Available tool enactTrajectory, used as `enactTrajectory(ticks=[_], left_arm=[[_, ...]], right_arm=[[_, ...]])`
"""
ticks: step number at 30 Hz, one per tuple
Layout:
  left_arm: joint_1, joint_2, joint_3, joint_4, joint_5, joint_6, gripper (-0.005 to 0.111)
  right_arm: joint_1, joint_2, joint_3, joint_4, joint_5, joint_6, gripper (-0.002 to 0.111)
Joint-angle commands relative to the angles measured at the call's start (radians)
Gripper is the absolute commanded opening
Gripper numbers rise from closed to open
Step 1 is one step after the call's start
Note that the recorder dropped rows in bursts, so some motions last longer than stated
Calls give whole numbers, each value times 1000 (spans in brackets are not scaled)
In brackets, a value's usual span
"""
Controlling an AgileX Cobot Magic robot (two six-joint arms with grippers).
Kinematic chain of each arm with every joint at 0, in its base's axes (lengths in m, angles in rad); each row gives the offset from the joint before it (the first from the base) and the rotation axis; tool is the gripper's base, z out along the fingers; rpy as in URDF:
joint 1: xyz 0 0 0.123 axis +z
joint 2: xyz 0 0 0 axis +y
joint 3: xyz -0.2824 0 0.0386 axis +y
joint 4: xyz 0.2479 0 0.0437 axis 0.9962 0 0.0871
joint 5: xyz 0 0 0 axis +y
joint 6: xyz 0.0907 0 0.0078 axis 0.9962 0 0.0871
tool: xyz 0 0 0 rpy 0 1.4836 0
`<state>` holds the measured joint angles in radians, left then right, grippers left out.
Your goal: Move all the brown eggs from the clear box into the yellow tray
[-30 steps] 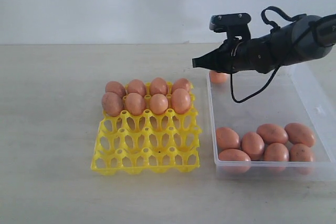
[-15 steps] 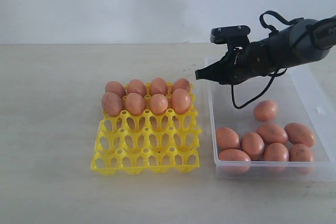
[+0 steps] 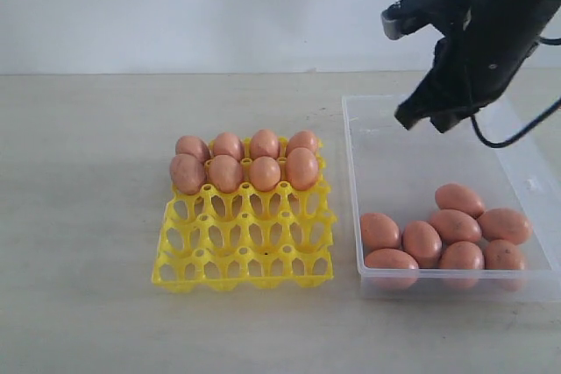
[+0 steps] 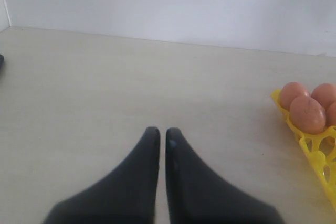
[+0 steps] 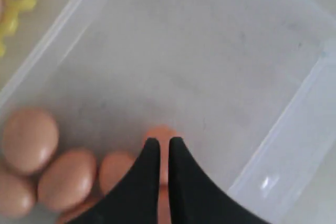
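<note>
The yellow tray (image 3: 245, 243) holds several brown eggs (image 3: 264, 172) in its two far rows; its near rows are bare cups. The clear box (image 3: 412, 164) to its right has several brown eggs (image 3: 422, 243) bunched at its near end. My right gripper (image 3: 422, 120) hangs shut and empty above the box's far half. In the right wrist view it (image 5: 164, 141) points down over one egg (image 5: 160, 131), well above it. My left gripper (image 4: 163, 130) is shut and empty over bare table, with the tray's corner (image 4: 315, 156) and eggs (image 4: 307, 114) off to one side; the exterior view does not show it.
The tan table (image 3: 88, 199) carries only the tray and the box. The box's low walls (image 3: 352, 181) stand close beside the tray's right edge. A white wall (image 3: 219, 6) closes the back.
The right arm lifted, swung right and turned its gripper downward, away from the box's far left corner. One egg rolled from that corner to the pile at the near end.
</note>
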<state>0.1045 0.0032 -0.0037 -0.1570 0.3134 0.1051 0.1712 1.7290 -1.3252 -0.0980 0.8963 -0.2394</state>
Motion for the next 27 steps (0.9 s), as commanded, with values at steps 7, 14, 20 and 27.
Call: enactTrajectory(ticks=[7,14,20,27], left_arm=[[3,-3,4,-1,-2,4,4],[3,-3,4,-1,-2,4,4],[3,-3,4,-1,-2,4,4],[3,-3,4,-1,-2,4,4]], right_arm=[[-3,-78,12,22,325,-353,25],[-3,-78,36,-55,322,-470,72],[-3,-62,36,-127,220,-466,50],[-56,-9,41,-72,121,-395,65]])
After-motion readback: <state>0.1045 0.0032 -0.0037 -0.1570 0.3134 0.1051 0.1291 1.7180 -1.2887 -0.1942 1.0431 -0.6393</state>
